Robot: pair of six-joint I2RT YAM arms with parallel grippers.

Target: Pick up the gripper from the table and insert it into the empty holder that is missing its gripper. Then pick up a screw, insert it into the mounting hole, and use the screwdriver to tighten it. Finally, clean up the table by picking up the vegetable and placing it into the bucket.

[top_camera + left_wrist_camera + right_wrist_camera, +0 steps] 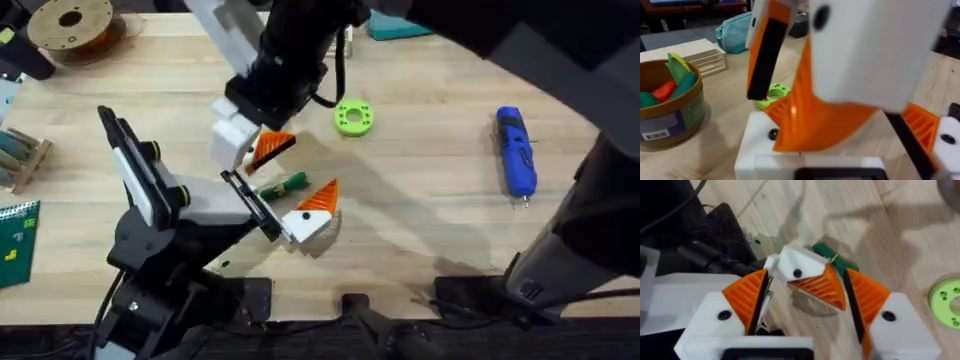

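Between the right tool's [802, 305] spread fingers sits the left tool [305, 215], perhaps unheld.

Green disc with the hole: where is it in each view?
Overhead: the green disc lies on the table, above picture centre.
Left wrist: the disc is mid-picture, partly behind a black pad.
Right wrist: the disc is cut by the picture's right edge.
Shared landmark: the wooden table.

The middle of the desk [420, 230] is crowded: both pincers meet there, right over the vegetable [283, 184]. The green disc [353, 117] sits just beside them. Bare wood lies between them and the screwdriver [516, 152].
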